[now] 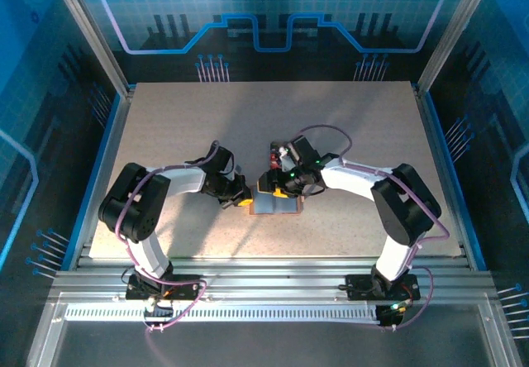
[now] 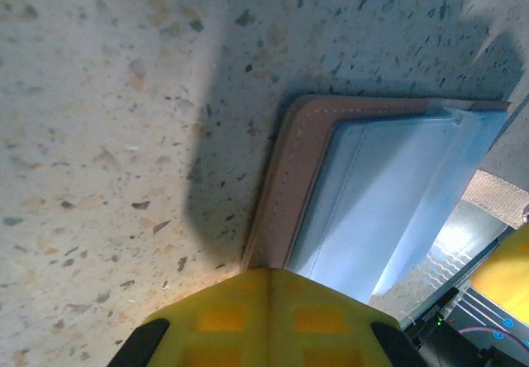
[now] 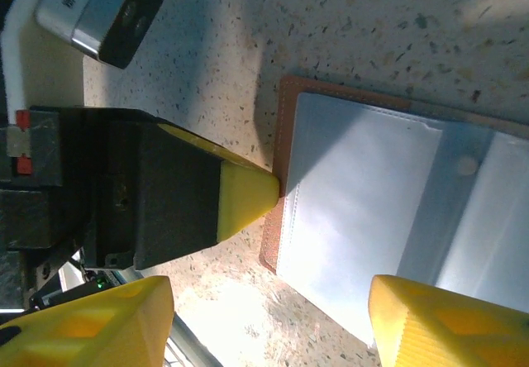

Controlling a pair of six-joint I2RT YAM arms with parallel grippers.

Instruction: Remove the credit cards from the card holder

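The card holder (image 1: pixel 278 206) lies spread open on the table, grey pockets up inside a brown rim (image 2: pixel 289 185). My left gripper (image 1: pixel 245 197) is shut, and its joined yellow tips (image 2: pixel 269 280) touch the holder's left rim with nothing visible between them. The right wrist view shows that same tip (image 3: pixel 248 195) against the rim. My right gripper (image 3: pixel 269 293) hangs open just above the holder (image 3: pixel 372 202), one finger (image 3: pixel 446 321) over the grey pocket, the other (image 3: pixel 91 321) over bare table. The credit cards are hidden.
The speckled table (image 1: pixel 165 127) stretches away on all sides of the holder. An aluminium rail (image 1: pixel 264 276) runs along the near edge, and blue walls with metal posts (image 1: pixel 91 28) close in the sides and back. Both arms meet at the table's middle.
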